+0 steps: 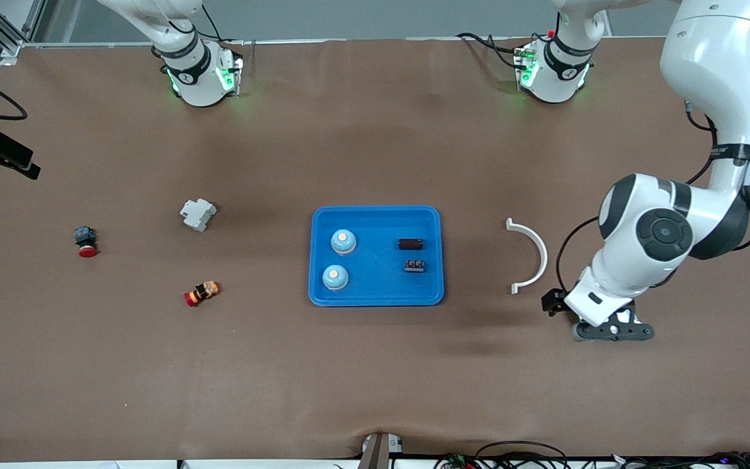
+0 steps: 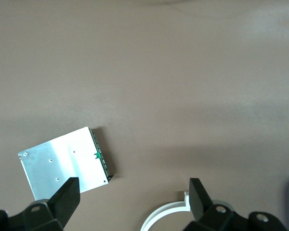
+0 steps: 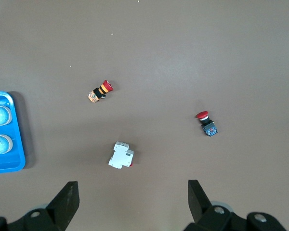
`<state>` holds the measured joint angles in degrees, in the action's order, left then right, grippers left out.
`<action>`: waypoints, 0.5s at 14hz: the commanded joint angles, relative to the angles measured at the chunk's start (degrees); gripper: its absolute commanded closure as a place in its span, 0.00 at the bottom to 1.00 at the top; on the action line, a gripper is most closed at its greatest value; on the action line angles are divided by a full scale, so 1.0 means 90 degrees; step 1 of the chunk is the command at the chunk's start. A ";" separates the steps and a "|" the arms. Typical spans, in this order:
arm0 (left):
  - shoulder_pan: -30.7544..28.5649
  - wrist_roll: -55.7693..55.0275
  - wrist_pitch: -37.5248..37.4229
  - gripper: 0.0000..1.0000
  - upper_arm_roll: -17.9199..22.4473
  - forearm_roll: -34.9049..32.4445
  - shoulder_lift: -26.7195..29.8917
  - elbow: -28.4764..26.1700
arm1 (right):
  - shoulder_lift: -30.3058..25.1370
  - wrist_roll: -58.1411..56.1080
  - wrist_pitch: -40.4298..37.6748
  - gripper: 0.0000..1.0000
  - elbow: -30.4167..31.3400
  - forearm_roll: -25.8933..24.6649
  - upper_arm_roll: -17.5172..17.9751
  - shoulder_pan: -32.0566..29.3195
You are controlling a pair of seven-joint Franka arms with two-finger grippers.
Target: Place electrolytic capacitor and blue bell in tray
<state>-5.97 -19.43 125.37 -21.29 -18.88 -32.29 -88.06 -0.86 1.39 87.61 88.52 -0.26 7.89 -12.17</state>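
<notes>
On the brown worktop (image 1: 375, 378), toward the right arm's end, lie a small black-bodied push button with a red cap (image 1: 85, 241), a white plastic circuit breaker block (image 1: 197, 214) and, nearer the front camera, a red-and-yellow-capped push button lying on its side (image 1: 201, 293). The right wrist view shows these three under the right gripper (image 3: 132, 199), whose black fingers stand wide apart and hold nothing. That gripper's fingers show at the left edge of the front view; the arm's base is also in view.

At mid-worktop sits the shallow bright-blue rectangular plastic tray (image 1: 376, 213). In it, on the side toward the right arm, stand two pale-blue dome-shaped bells with light tops (image 1: 343, 241) (image 1: 335, 277), one nearer the front camera than the other. On the side toward the left arm lie a dark cylindrical electrolytic capacitor (image 1: 410, 243) and, just beside it and nearer the camera, a small dark ribbed part (image 1: 415, 265) too small to make out.

Toward the left arm's end lies a white plastic half-ring (image 1: 534, 255), apart from the tray. The left gripper (image 2: 134, 198) hangs over the worktop near that half-ring, well apart from the tray, its fingers spread wide and empty. Its wrist view shows a flat silver metal plate with a dark edge (image 2: 62, 163), which the arm hides in the front view, and the half-ring cut off at the frame's edge.
</notes>
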 commanded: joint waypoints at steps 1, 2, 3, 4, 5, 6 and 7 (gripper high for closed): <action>-0.0050 0.0136 -0.0102 0.00 -0.0056 0.0125 0.0160 0.0009 | -0.0139 -0.0057 -0.0017 0.00 0.0135 -0.0088 0.0070 -0.0132; -0.0098 0.0166 -0.0102 0.00 -0.0056 0.0115 0.0189 0.0009 | -0.0139 -0.0047 -0.0027 0.00 0.0135 -0.0088 0.0061 -0.0112; -0.0118 0.0156 -0.0102 0.00 -0.0056 0.0125 0.0199 0.0009 | -0.0120 -0.0047 -0.0027 0.00 0.0116 -0.0088 0.0070 -0.0103; -0.0128 0.0147 -0.0102 0.00 -0.0056 0.0134 0.0267 -0.0001 | -0.0100 -0.0047 -0.0027 0.00 0.0048 -0.0088 0.0070 -0.0093; -0.0186 0.0156 -0.0112 0.00 -0.0056 0.0154 0.0394 -0.0040 | -0.0081 -0.0056 -0.0027 0.00 0.0028 -0.0088 0.0070 -0.0112; -0.0196 0.0195 -0.0150 0.00 -0.0056 0.0289 0.0501 -0.0069 | -0.0061 -0.0057 -0.0027 0.00 0.0018 -0.0088 0.0070 -0.0103; -0.0148 0.0282 -0.0354 0.00 0.0002 0.0436 0.0618 -0.0060 | -0.0061 -0.0037 -0.0027 0.00 0.0028 -0.0088 0.0070 -0.0102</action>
<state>-6.90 -19.11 125.02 -21.30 -17.62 -30.20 -87.46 -0.86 1.39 87.50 88.52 -0.26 7.79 -12.23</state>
